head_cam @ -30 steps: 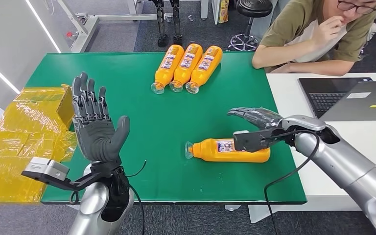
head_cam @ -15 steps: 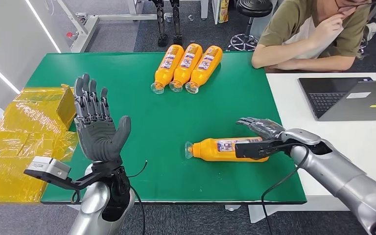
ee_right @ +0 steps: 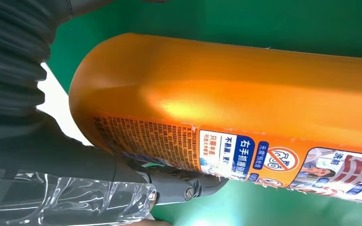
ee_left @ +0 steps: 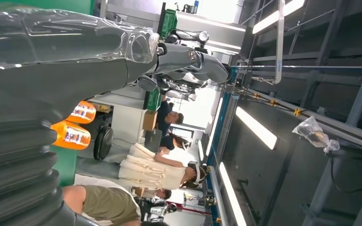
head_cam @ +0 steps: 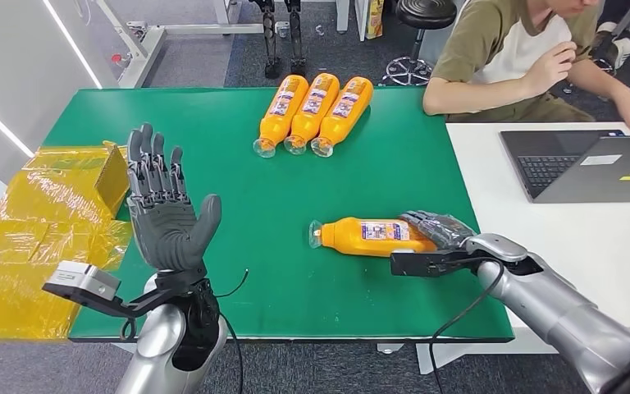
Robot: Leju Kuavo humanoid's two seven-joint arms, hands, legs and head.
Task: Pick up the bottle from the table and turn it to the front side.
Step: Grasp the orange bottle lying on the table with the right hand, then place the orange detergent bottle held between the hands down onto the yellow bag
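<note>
Bottle [head_cam: 373,236] on its side, base grasped by right robot hand [head_cam: 435,234]; left robot hand [head_cam: 164,209] raised, fingers spread.

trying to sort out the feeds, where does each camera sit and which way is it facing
Head view: high on the body, looking forward and down at the green table; both arms show, left hand raised, right hand at the lying bottle.
Left wrist view: behind the raised left hand, looking across the room at people and ceiling lights.
Right wrist view: close behind the right hand, facing the bottle.
Shared: head and right wrist views both show that bottle.
</note>
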